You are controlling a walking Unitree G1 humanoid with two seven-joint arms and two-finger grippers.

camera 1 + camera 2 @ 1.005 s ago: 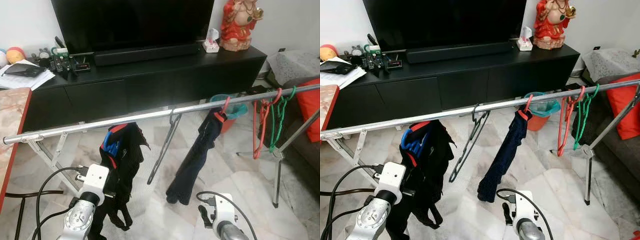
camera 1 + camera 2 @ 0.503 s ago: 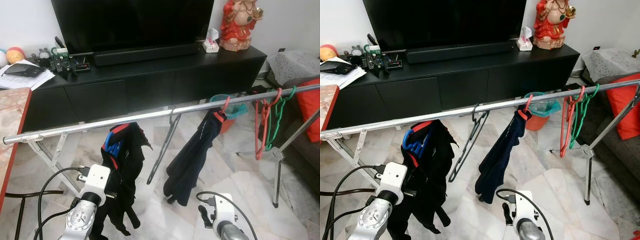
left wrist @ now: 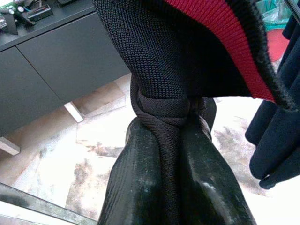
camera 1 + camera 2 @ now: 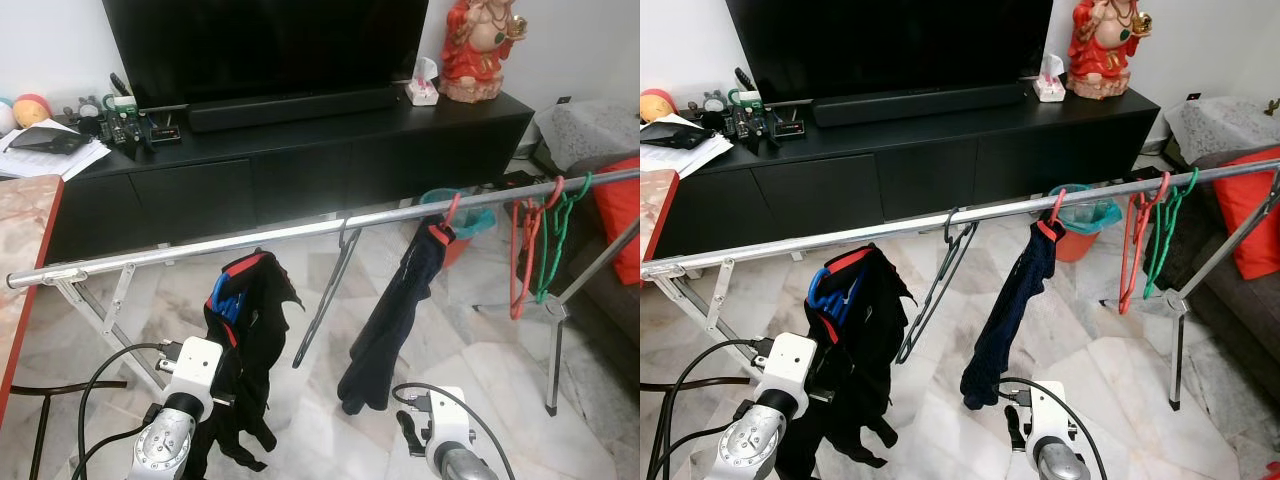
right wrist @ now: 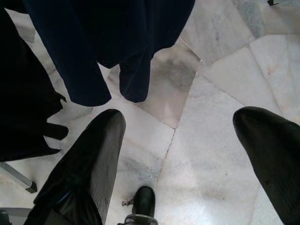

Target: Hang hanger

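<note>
Left hand (image 3: 176,140) pinches black garment (image 3: 187,51); rail (image 4: 300,232) above.

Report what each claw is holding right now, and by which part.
The left claw is shut on the black garment, pinching a bunched fold of fabric just below its red-lined edge. The right claw is open above the floor, holding nothing.

Both arms are silver metal, each with a white box-shaped block at the wrist and black cables looping out of it. The left claw (image 3: 180,187) and right claw (image 5: 187,159) have long, glossy black fingers with rounded tips.
</note>
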